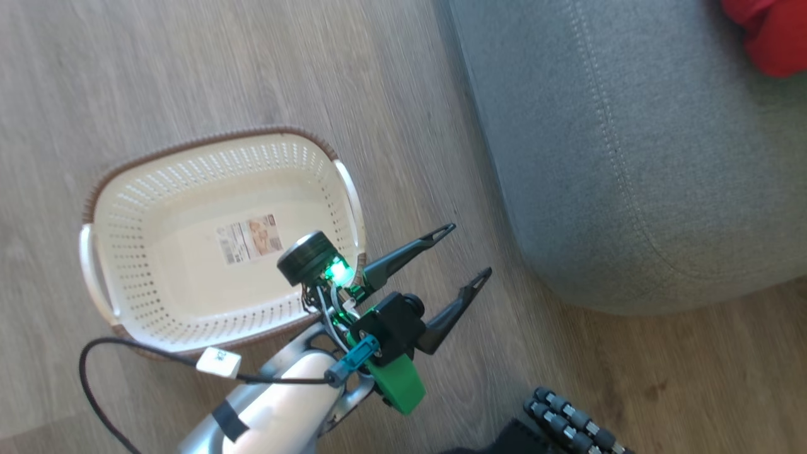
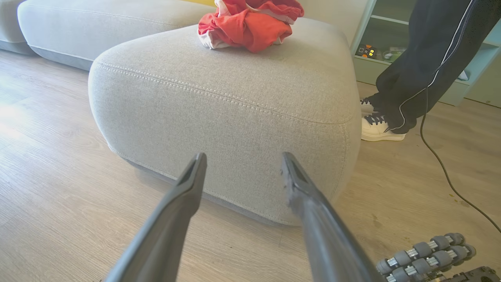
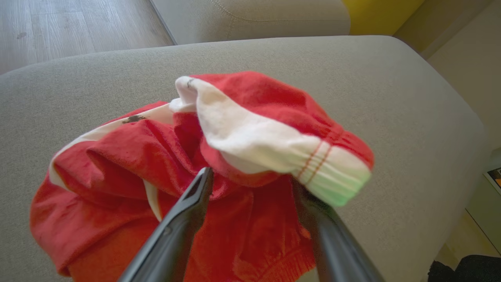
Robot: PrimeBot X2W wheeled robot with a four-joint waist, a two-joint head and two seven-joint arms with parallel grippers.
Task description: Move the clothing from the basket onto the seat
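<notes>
Red clothing [image 3: 219,156] heaped on grey seat [image 3: 391,98], dead ahead at 12 o'clock of right fingers [image 3: 184,219], spread astride folds, pinching nothing; left fingers [image 1: 403,254] spread, empty, farther; basket [image 1: 208,140] bare, task likely done.

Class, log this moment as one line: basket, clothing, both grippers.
basket: empty | clothing: heaped on seat | left gripper: open, holding nothing | right gripper: open, at the clothing
</notes>
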